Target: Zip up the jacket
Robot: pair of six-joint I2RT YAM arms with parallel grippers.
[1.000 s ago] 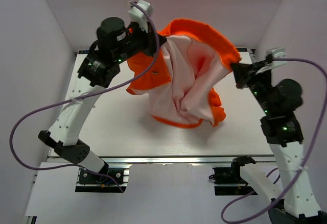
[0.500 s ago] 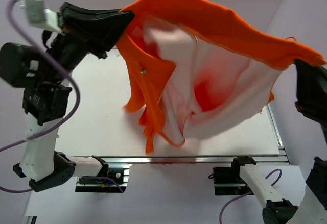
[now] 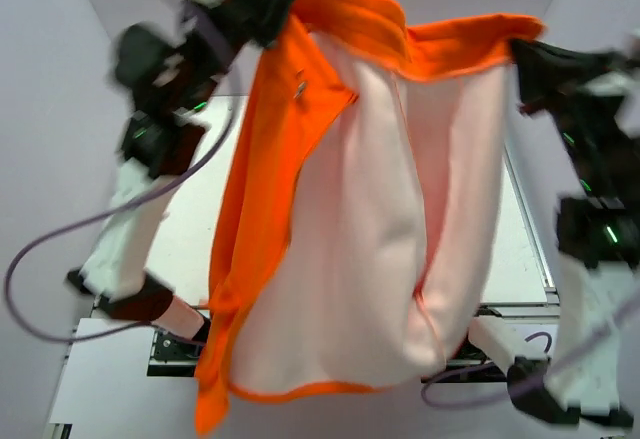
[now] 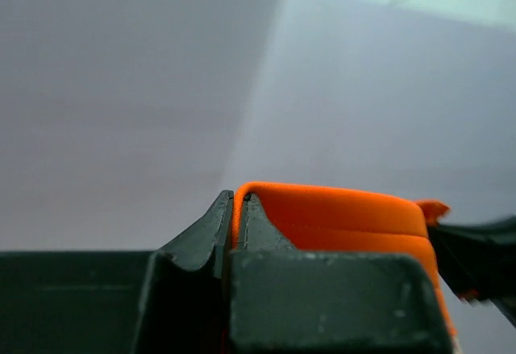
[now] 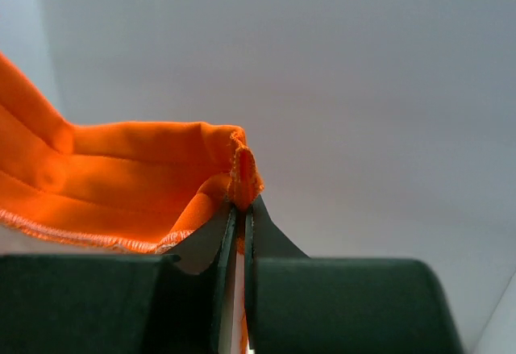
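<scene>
Pale lilac walls (image 3: 60,109) box in a white table (image 3: 195,234), most of it hidden in the top view by the jacket (image 3: 340,259). The jacket hangs in the air close to the cam, strung by its upper edge btwn the two grippers. Pink lining faces the cam over the middle & right. Orange outer fabric runs along the top edge & down the left side to a low corner at the bottom of the view. A small metal snap (image 3: 300,87) sits on the orange panel near the top.

L gripper (image 3: 283,4) is high at top left, fingers clamped on the orange edge. Its wrist cam shows the L gripper (image 4: 238,205) w/ jaws pressed together & an orange fold of the jacket (image 4: 339,221) pinched btwn them, wall behind.

R gripper (image 3: 522,54) is high at top right, holding the other end of the orange edge. Its wrist cam shows the R gripper (image 5: 240,209) closed tight on a bunched orange corner, w/ the jacket (image 5: 121,172) trailing off to the left.

Both arms are motion-blurred in the top view. A purple cable (image 3: 60,244) loops beside the left arm. Zipper can't be made out.
</scene>
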